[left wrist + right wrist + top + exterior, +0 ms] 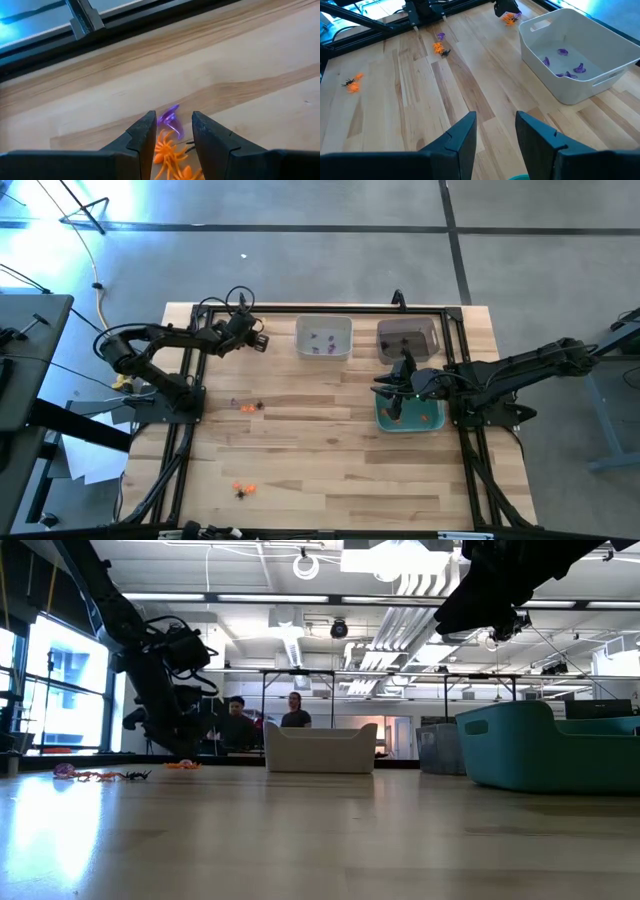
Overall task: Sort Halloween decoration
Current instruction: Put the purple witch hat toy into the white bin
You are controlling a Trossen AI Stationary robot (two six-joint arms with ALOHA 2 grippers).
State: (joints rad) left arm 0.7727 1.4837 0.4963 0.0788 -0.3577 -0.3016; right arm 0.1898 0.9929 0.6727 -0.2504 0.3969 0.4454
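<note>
Trinkets (170,145) sit on the table beyond left gripper (172,131) fingers (142,135).

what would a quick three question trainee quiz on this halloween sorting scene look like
1. True or false: the white bin already holds purple trinkets.
2. What sits beyond the left gripper's fingers? A) orange and purple trinkets B) a black spider only C) nothing
3. Fill in: the right gripper, jaws open and holding nothing, hangs over the ____ bin.

Key
1. True; several purple pieces lie on its floor.
2. A; orange trinkets and one purple trinket show beyond the fingers in the left wrist view.
3. Teal.
</note>
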